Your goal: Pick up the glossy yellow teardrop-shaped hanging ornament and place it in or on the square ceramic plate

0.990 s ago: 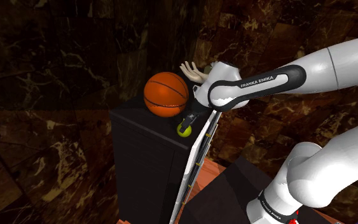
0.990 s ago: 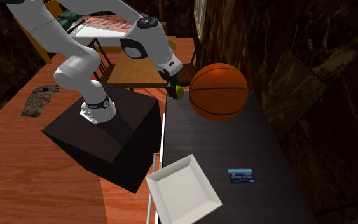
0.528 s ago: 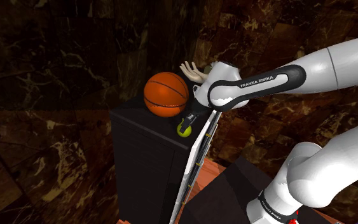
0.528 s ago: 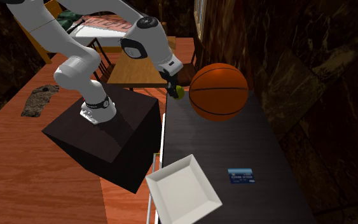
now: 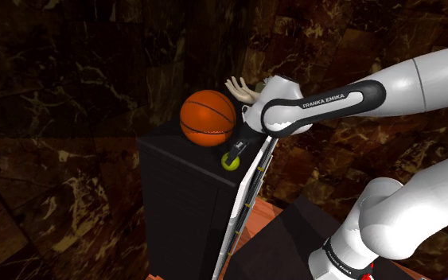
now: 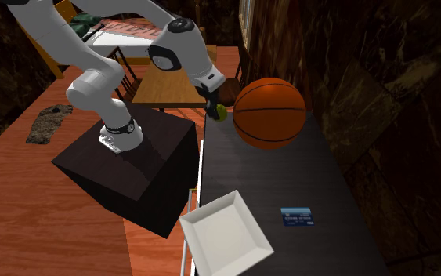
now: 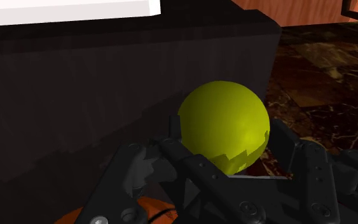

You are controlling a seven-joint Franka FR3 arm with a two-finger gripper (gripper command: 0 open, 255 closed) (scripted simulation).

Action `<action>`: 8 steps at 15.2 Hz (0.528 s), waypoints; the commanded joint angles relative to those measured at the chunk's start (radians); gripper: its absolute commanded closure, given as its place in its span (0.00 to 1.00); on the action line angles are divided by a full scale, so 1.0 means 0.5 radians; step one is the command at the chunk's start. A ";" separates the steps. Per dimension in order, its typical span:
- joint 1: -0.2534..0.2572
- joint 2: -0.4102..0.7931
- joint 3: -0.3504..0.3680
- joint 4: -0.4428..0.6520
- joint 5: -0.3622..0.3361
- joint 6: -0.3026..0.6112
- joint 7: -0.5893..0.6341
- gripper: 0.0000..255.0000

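Moved: ornament (image 5: 229, 162) and pincer (image 5: 235, 149) sit a touch higher than before.
Ornament: yellow, pinched in the pincer, just over the bench (image 6: 289, 180) corner beside the basketball (image 6: 269, 111).
Done: grasp; lift seemingly begun.
Left: carry to the white square plate (image 6: 226, 235) at the bench's opposite end, then release.

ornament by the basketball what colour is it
The ornament is plain greenish yellow, clearest in the wrist view.

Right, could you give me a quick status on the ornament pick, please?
Gripper shut on ornament. Ornament by table corner; plate bare at the other end. Basketball close beside the gripper; card near the plate.
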 commanded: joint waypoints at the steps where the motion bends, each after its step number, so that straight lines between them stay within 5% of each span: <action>1: -0.008 -0.028 0.001 0.031 -0.016 -0.059 0.015 1.00; 8: -0.031 -0.127 0.006 0.147 -0.063 -0.272 0.069 1.00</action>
